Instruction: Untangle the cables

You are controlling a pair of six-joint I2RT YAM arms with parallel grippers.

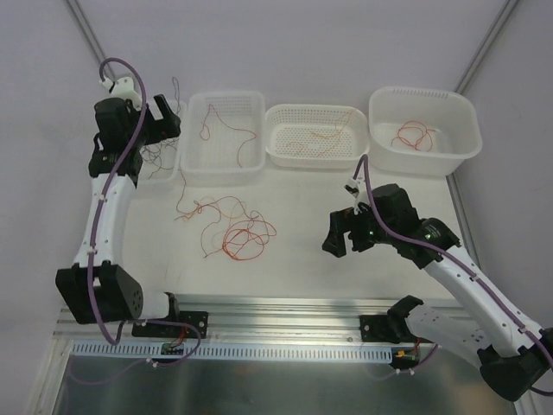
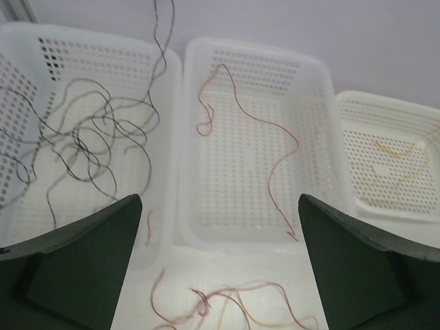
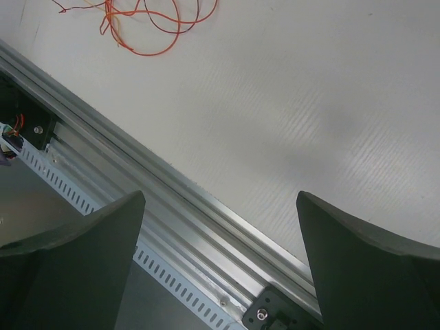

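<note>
A tangle of bright red, dark red and orange-yellow cables (image 1: 229, 229) lies on the table left of centre. It shows at the bottom of the left wrist view (image 2: 234, 309) and at the top left of the right wrist view (image 3: 144, 27). Dark grey cables (image 2: 89, 144) lie in the leftmost basket (image 1: 168, 169), and one strand rises over its far rim. My left gripper (image 1: 164, 121) hovers over that basket, open and empty (image 2: 220, 206). My right gripper (image 1: 341, 233) is open and empty (image 3: 220, 199), well above the table right of the tangle.
Three more white baskets stand along the back. One holds a dark red cable (image 1: 223, 130), one an orange-yellow cable (image 1: 315, 138), one a bright red cable (image 1: 413, 134). An aluminium rail (image 1: 285, 311) runs along the table's near edge.
</note>
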